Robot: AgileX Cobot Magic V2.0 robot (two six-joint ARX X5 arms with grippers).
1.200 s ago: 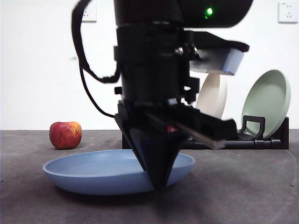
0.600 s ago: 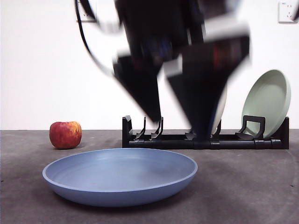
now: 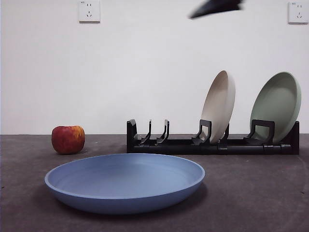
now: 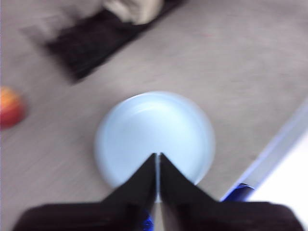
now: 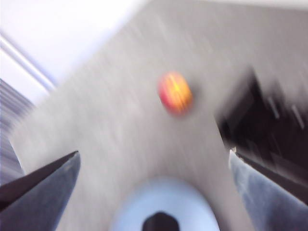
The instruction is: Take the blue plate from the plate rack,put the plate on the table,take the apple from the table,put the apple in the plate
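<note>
My right claw is spread wide, so I'd pinch the firm, smooth apple across its middle.

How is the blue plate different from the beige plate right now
The blue plate lies flat on the table, while the beige plate stands on edge, leaning in the plate rack. The blue plate is light blue; the beige plate is cream. The blue plate sits nearer the camera, the beige plate further back. Both are round, shallow and empty.
</note>
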